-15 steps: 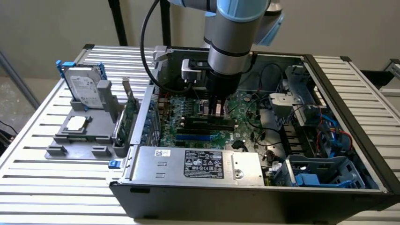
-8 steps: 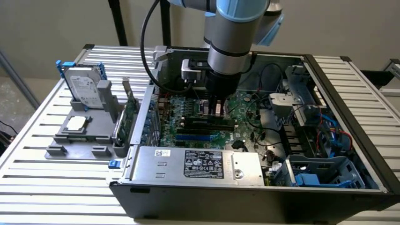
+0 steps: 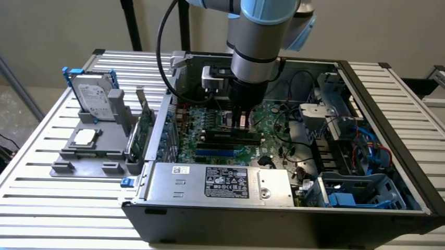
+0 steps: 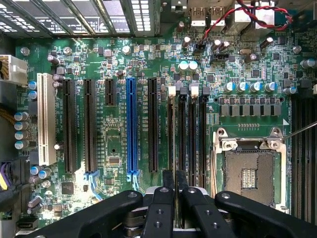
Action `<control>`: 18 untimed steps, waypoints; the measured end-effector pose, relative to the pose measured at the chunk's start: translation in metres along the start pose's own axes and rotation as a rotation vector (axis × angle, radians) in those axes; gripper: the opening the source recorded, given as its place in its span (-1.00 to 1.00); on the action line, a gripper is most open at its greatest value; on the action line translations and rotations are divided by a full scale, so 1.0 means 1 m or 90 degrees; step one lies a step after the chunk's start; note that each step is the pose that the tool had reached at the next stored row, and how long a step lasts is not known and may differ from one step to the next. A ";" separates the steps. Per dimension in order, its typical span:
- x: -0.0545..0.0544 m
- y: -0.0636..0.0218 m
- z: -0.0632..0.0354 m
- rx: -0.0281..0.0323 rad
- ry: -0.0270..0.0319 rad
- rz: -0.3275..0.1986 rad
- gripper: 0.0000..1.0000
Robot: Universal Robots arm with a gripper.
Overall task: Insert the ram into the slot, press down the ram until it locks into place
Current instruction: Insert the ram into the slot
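Evidently mid-insertion. Shows the gripper [image 4: 174,182] low over the green motherboard [image 4: 111,148], fingers [image 4: 167,184] pinched almost together with just a sliver of gap. Appears to clamp the ram [image 4: 174,158] there, seen edge-on as a thin dark strip running away from the fingertips; hard to say more of it from this angle. Places that strip over the slot [image 4: 171,134], the nearest to the blue slot [image 4: 131,126] of 4 parallel black memory sockets, with 1 black expansion socket [image 4: 152,124] between. Contact with the slot, or a small gap above it: cannot tell. Finds the end clips [image 4: 171,91] at the far end of the sockets, and the square silver processor socket [image 4: 247,176] beyond all 4, on the side away from the blue slot.

To do this step well, probably: line the stick up parallel with the blue slot, not skewed toward the 2nd socket. Match the notch to the socket's key before adding force. Check for both end clips tilted outward first. Press straight down, evenly along the length, never rocking toward the blue slot or away from it. Judge it locked only on seeing the clips snapped upright against the stick's ends. Risks bent contacts or a half-seated stick otherwise.
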State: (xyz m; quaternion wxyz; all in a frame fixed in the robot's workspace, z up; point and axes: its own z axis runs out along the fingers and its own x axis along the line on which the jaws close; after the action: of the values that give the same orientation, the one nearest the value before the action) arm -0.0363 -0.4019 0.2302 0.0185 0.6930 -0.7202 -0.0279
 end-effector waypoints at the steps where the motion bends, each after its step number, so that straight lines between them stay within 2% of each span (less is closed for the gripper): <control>1: 0.000 0.0000 0.0000 0.0000 0.0000 0.000 -0.73; 18: 0.000 -0.0003 0.0021 0.0000 0.0002 -0.002 -0.73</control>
State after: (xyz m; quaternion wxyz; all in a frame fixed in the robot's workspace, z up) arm -0.0361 -0.4020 0.2281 0.0185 0.6939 -0.7193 -0.0278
